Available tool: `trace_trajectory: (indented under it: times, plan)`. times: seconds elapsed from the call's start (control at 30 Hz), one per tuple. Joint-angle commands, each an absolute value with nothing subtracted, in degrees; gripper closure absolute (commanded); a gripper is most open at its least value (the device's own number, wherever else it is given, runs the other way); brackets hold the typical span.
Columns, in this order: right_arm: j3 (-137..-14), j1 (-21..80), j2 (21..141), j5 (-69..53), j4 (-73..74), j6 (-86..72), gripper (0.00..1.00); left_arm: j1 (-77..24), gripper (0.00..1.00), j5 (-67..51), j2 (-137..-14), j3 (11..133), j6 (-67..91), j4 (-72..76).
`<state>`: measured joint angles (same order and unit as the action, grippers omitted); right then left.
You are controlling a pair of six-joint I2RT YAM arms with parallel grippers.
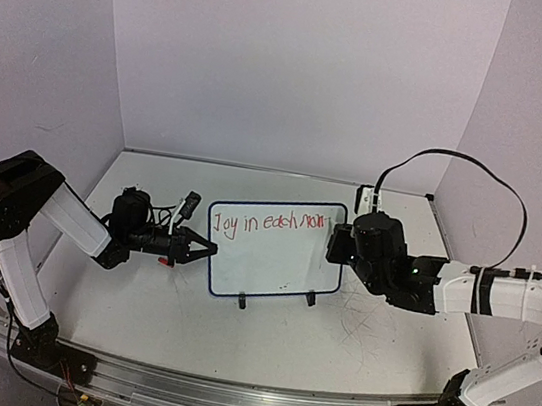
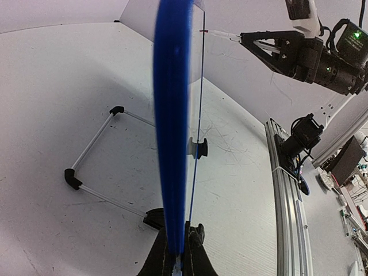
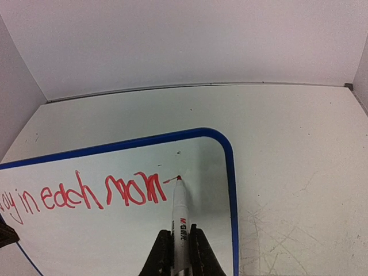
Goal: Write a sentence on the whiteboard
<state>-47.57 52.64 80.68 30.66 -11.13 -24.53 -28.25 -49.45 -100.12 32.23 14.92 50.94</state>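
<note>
The whiteboard [image 1: 272, 269] stands upright on its feet in the middle of the table. The sentence [image 1: 273, 222] runs in red along its top and reads "Joy in each mom" plus a short stroke. My left gripper [image 1: 206, 247] is shut on the board's left blue rim [image 2: 172, 115], seen edge-on between the jaws of that gripper [image 2: 177, 253]. My right gripper [image 3: 180, 247] is shut on a white marker [image 3: 180, 210]. Its red tip touches the whiteboard [image 3: 115, 241] just right of the last letters of the sentence [image 3: 86, 195], near the top right corner.
Two black feet [image 1: 242, 302] [image 1: 310, 297] hold the board up, and a wire stand frame [image 2: 92, 144] lies behind it. White walls enclose the table on three sides. A metal rail [image 1: 223, 398] runs along the near edge. The tabletop right of the board is scratched [image 3: 276, 230].
</note>
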Motion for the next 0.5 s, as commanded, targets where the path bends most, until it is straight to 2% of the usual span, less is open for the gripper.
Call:
trace_trajectory:
  times: [0.0, 0.47]
  plan:
    - [-48.87, 52.33, 81.03, 32.14, -12.86, -24.55, 1.0, -28.48, 1.0, -45.67, -99.59, 32.78, 12.13, 46.75]
    - [-49.71, 52.03, 82.84, 29.88, -15.12, -23.38, 1.0, -28.48, 1.0, -45.54, -99.41, 32.7, 11.96, 46.54]
